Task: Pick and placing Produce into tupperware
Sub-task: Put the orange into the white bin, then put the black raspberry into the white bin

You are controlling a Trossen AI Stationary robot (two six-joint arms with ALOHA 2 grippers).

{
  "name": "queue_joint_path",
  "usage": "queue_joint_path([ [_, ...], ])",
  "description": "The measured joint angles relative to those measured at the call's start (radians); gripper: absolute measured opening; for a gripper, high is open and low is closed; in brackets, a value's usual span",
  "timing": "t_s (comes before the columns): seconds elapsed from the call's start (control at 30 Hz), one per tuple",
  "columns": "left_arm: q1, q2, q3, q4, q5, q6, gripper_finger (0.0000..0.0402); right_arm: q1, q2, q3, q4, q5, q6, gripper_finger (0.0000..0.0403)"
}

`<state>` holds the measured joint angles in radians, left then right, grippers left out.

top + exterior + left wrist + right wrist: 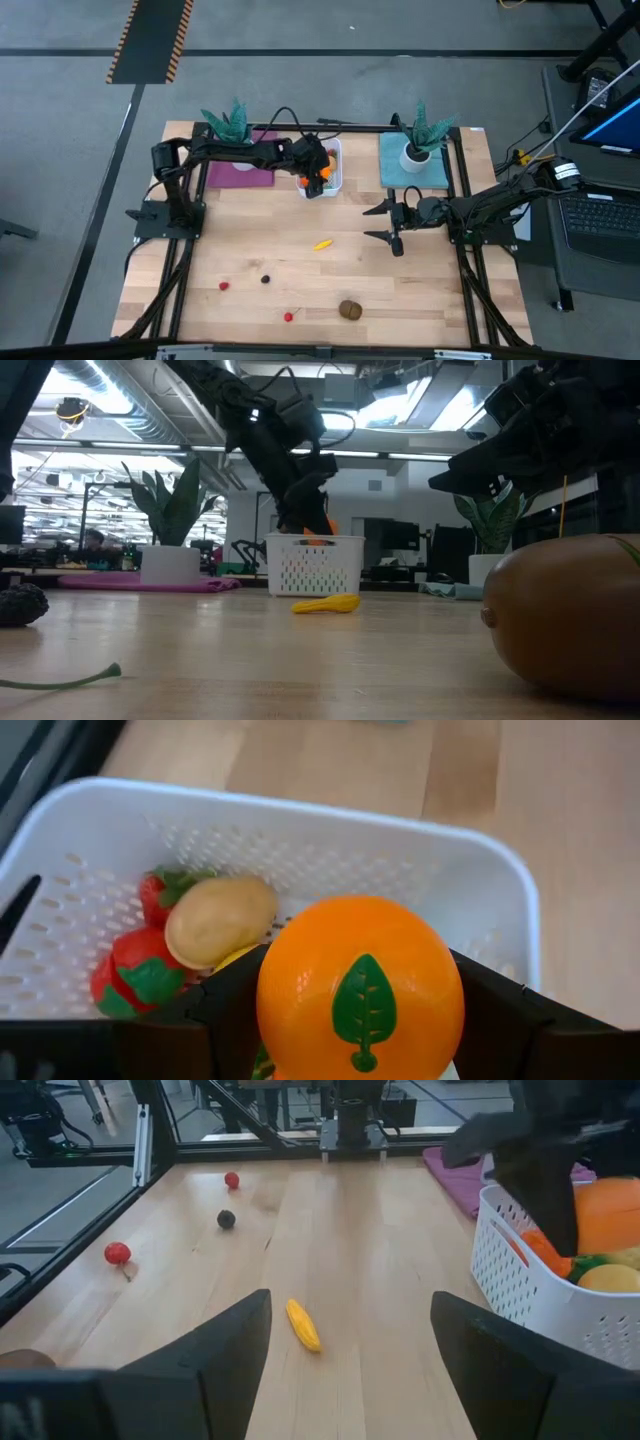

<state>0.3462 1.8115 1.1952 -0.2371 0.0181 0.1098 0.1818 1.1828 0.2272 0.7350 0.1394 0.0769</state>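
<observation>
The white tupperware (335,160) stands at the table's far middle. Inside it lie red strawberries (140,970) and a tan potato (220,920). My left gripper (314,172) reaches over it from the left and is shut on an orange (360,990) with a green leaf mark. My right gripper (385,222) hovers open at the table's right middle, pointing left, with nothing between its fingers. On the bare wood lie a yellow banana (322,243), a brown kiwi (350,309), two red cherries (224,285) and a dark berry (265,279). My left gripper pinches the orange between its two fingers (225,1010), one on each opposite side (275,1020) of the round fruit. The fingers slant down from the table's left. The orange hangs at about rim height over the tupperware (318,532); whether it touches the produce below I cannot tell.
Two teal spiky plants in white pots stand at the back, one (232,125) by a purple mat (250,172), one (418,135) on a teal mat (400,170). Dark frame rails run along the table's sides. A laptop (600,215) sits off the right edge.
</observation>
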Motion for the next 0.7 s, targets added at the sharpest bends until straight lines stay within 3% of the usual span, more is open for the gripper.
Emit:
queue_joint_path([
  [0.3, -0.001, 0.01, 0.0, 0.007, -0.003, 0.032, 0.0277, 0.0, 0.0, 0.0, 0.0, 0.0, 0.0, 0.0275],
  [0.7, -0.027, -0.043, -0.001, 0.001, -0.006, 0.032, 0.028, 0.0, 0.0, 0.0, 0.0, 0.0, -0.001, 0.0275],
])
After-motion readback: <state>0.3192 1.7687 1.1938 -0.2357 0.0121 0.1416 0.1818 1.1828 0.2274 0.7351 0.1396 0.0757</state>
